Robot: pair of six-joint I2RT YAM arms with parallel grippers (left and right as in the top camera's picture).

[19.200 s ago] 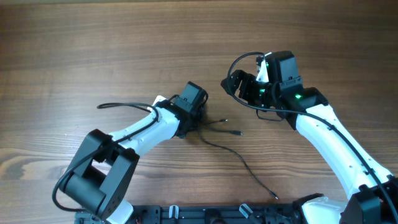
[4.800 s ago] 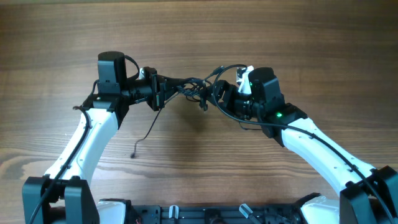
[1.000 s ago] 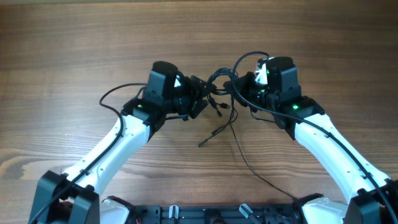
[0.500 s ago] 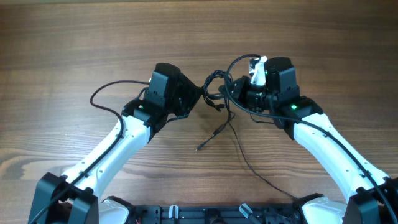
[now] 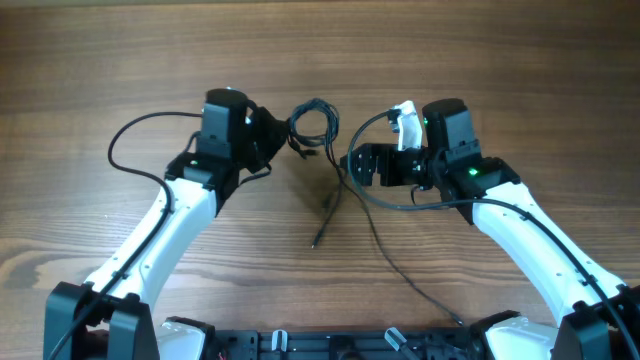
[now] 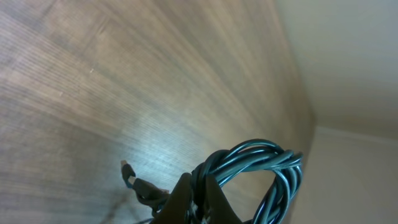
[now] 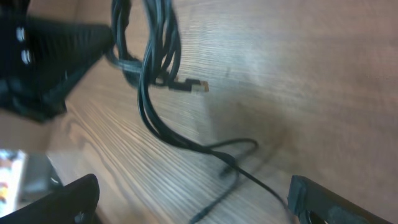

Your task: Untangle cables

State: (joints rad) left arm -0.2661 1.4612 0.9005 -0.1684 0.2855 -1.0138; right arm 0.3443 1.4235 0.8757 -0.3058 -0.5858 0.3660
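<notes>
Cables (image 5: 313,122) overhead: looped bunch at tip of left hand (image 5: 278,140), loose ends trailing on the worktop (image 5: 500,60) beside right hand (image 5: 358,165). Left wrist: hand pinched shut on the loops; thin, limp, light. Right wrist: hand gaping, empty; best grab near the plug (image 7: 186,86) ahead.

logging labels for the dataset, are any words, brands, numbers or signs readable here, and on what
None: no word, brand, number or sign can be read in any view.
The table is bare wood, the cables show no marking, and the right arm shows only a green light, no lettering.
</notes>
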